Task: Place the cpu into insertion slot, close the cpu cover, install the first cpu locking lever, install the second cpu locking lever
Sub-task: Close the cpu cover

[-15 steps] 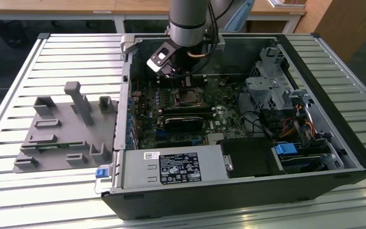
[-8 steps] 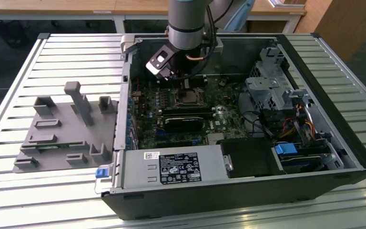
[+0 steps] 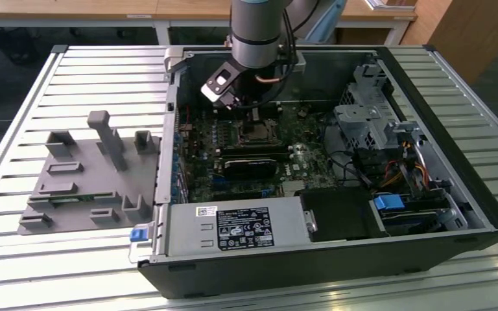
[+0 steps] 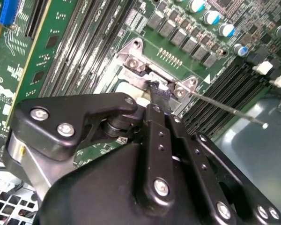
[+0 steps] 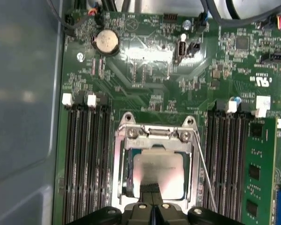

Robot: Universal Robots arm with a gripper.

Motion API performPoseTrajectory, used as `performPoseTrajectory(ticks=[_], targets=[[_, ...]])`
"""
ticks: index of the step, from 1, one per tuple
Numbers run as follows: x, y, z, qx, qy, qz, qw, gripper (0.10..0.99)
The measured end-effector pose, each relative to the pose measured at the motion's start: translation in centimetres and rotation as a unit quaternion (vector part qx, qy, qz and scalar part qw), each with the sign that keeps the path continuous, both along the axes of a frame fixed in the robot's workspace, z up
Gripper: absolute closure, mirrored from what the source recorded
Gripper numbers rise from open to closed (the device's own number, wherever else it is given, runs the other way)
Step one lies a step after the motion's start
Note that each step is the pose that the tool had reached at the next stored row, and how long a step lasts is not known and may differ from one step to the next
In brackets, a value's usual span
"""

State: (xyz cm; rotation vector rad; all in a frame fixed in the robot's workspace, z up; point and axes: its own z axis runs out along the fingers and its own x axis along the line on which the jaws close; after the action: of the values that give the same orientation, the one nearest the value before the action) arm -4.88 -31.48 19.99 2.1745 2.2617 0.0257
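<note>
Currently, gripper [image 5: 151, 188]: fingers pressed together with nothing between them; in the first wrist view their tip touches the cpu's top near one edge.
Cpu [image 5: 160, 168]: lies flat in the slot [image 5: 127, 180], pale top showing.
Cover [image 5: 193, 164]: silvery frame lying down round the cpu, which shows through its cut-out.
Lever [image 5: 205, 173]: thin wire rod just beside the cover, slanting up free of it in both wrist views.
Arm [image 3: 258, 32]: upper centre of the exterior view, reaching down into the open case [image 3: 318, 265].
</note>
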Motion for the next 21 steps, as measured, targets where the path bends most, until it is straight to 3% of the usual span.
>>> performPoseTrajectory(ticks=[4, 8, 15, 21], targets=[[0.38, 0.02, 0.07, 0.0010, -0.0007, 0.000, 1.0000, 0.980], [0.37, 0.01, 0.82, 0.0006, -0.0003, 0.000, 1.0000, 0.980], [-0.34, 0.01, 0.74, 0.0002, -0.0014, 0.001, 1.0000, 0.980], [-0.45, 0.01, 0.36, -0.0032, -0.0014, 0.003, 1.0000, 0.980]])
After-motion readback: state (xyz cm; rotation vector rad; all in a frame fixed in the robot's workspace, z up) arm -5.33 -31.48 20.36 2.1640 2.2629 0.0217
